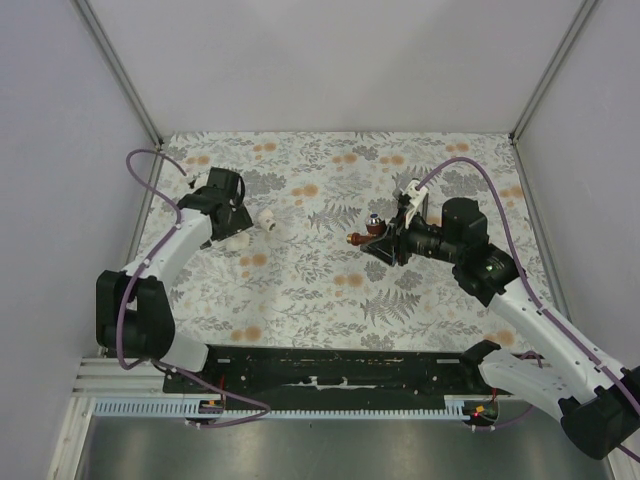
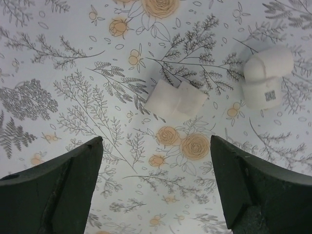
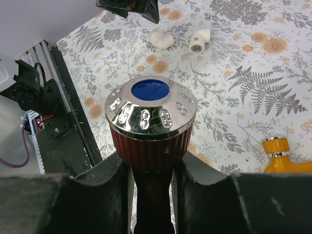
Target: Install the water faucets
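Observation:
My right gripper (image 1: 385, 240) is shut on the reddish-brown faucet (image 1: 368, 233) and holds it above the middle of the table. In the right wrist view the faucet's ribbed knob with its chrome, blue-centred cap (image 3: 151, 114) stands just above the fingers (image 3: 204, 180), which clamp its dark stem. The faucet's orange spout (image 3: 286, 158), with a silvery end, shows at that view's lower right edge. My left gripper (image 1: 232, 212) is open and empty at the left rear, its jaws wide apart (image 2: 156, 146) over bare cloth.
Two white elbow fittings (image 2: 176, 100) (image 2: 267, 78) lie just beyond my left gripper; they also show in the top view (image 1: 268, 220) (image 1: 240, 238). The floral tablecloth (image 1: 320, 290) covers the table. A black rail (image 1: 330, 370) runs along the near edge.

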